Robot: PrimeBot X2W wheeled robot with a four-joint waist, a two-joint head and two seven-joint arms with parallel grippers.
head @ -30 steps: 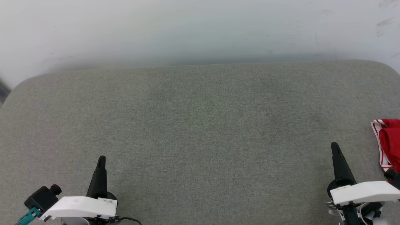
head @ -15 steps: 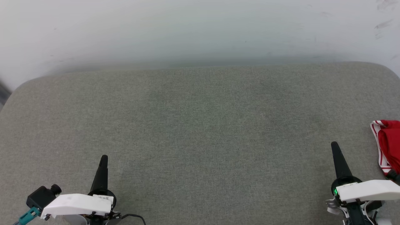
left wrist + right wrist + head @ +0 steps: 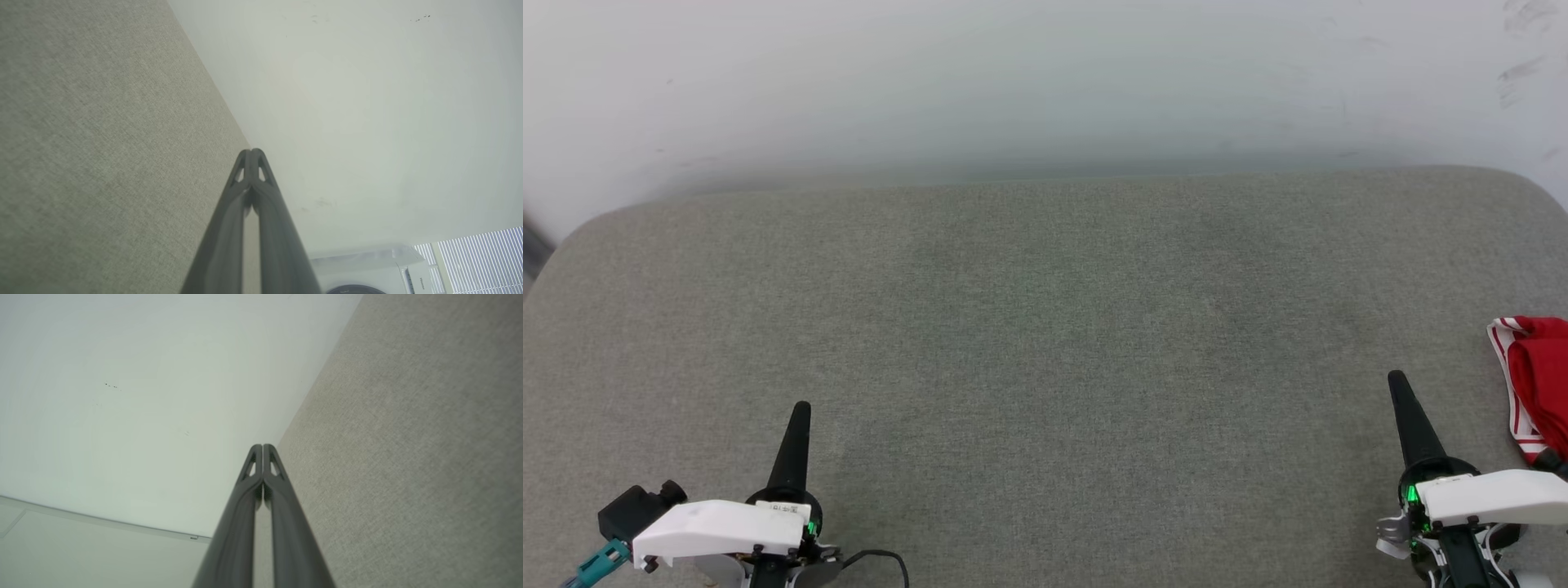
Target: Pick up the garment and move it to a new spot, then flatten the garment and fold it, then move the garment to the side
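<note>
The garment, red with red-and-white striped trim, lies bunched at the right edge of the head view on the grey cloth-covered table; most of it is cut off by the frame. My right gripper stands shut at the lower right, a little left of the garment and not touching it. Its fingertips press together in the right wrist view, with nothing between them. At the lower left my left gripper is shut too, far from the garment. Its empty tips meet in the left wrist view.
A pale wall runs behind the table's rounded far edge. The corner of a white washing machine and window blinds show in the left wrist view. The table's broad middle is bare grey cloth.
The head camera has tilted slightly, so the whole picture sits a little lower. The left gripper has edged a little to the right. The garment lies as before.
</note>
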